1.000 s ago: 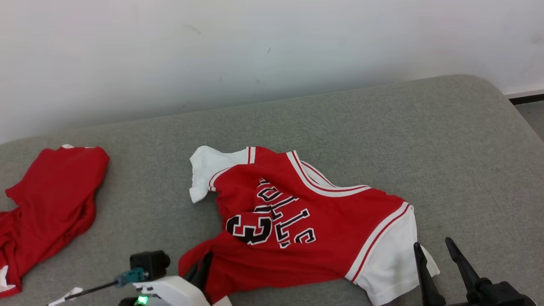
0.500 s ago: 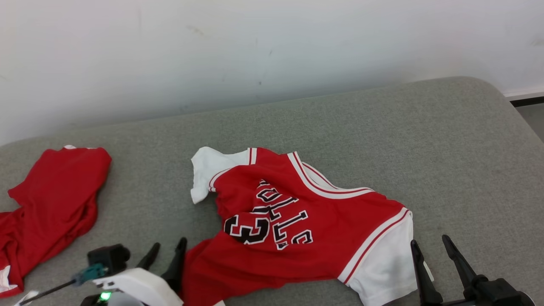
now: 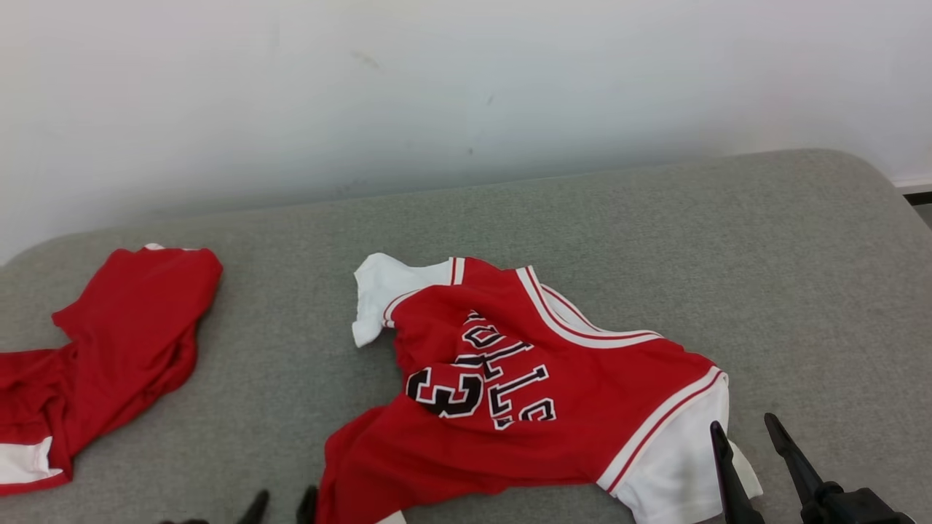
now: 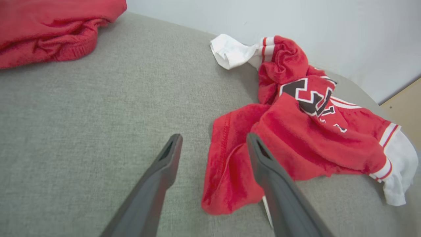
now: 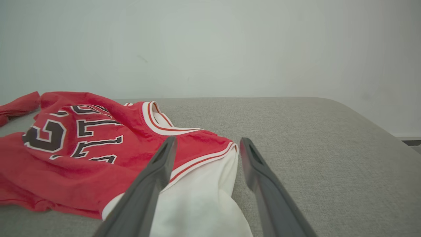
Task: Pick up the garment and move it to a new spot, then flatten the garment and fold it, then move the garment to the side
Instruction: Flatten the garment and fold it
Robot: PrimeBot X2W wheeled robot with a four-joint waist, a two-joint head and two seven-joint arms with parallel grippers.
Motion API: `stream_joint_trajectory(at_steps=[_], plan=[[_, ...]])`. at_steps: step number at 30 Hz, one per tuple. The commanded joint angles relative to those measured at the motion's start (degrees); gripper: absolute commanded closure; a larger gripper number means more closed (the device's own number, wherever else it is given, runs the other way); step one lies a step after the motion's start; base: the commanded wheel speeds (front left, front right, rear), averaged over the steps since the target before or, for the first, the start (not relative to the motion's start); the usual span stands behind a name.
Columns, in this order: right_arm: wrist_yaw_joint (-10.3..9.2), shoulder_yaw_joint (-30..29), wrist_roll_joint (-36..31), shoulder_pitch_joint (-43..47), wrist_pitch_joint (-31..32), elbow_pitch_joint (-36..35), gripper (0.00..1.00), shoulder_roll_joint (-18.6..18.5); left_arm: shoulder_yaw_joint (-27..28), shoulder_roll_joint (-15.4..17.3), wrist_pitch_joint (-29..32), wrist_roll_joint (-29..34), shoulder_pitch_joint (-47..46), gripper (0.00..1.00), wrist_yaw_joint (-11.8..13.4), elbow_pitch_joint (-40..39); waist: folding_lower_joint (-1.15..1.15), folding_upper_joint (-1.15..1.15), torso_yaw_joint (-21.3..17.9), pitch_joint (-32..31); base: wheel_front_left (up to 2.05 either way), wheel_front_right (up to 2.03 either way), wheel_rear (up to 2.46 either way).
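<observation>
The garment (image 3: 524, 364), a red jersey with white sleeves and black lettering, lies crumpled on the grey padded surface (image 3: 655, 240). My left gripper (image 3: 282, 502) is open at the bottom edge of the head view, just left of the jersey's red hem. In the left wrist view the left gripper (image 4: 213, 138) holds nothing, and the hem (image 4: 227, 171) lies between and beyond its fingers. My right gripper (image 3: 744, 426) is open over the white sleeve (image 3: 677, 466) at the jersey's right end. In the right wrist view that sleeve (image 5: 200, 197) lies between the open right gripper (image 5: 208, 141) fingers.
A second red garment (image 3: 124, 342) lies bunched at the left end of the surface. A white wall (image 3: 466, 87) runs along the far edge. The surface's rounded right corner (image 3: 874, 175) drops off toward the floor.
My left gripper has opened, let go of the jersey's hem and drawn back toward the bottom edge. The head camera has shifted a little. The right gripper has stayed open in place.
</observation>
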Motion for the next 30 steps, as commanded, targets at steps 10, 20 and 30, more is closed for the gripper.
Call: stream_joint_trajectory(at_steps=[10,20,30], plan=[[-0.13,0.71,-0.06,-0.25,0.06,0.11,0.0,-0.55,-4.16,1.07,1.41,1.92,1.43,0.0,-2.48,4.0,0.0,0.0,1.12,0.19,0.0,0.0,0.0],[-0.13,0.81,0.25,-1.14,0.06,0.19,0.0,-0.82,-5.01,-0.5,0.84,1.35,-1.7,0.0,-4.86,7.57,0.0,0.0,-0.81,1.62,0.0,0.0,0.0],[-0.13,0.5,0.22,-1.08,0.06,0.17,0.0,-0.61,-4.63,-1.95,0.61,-0.52,-3.87,1.0,-6.7,11.52,0.0,0.0,-1.35,1.74,0.0,0.0,0.0]])
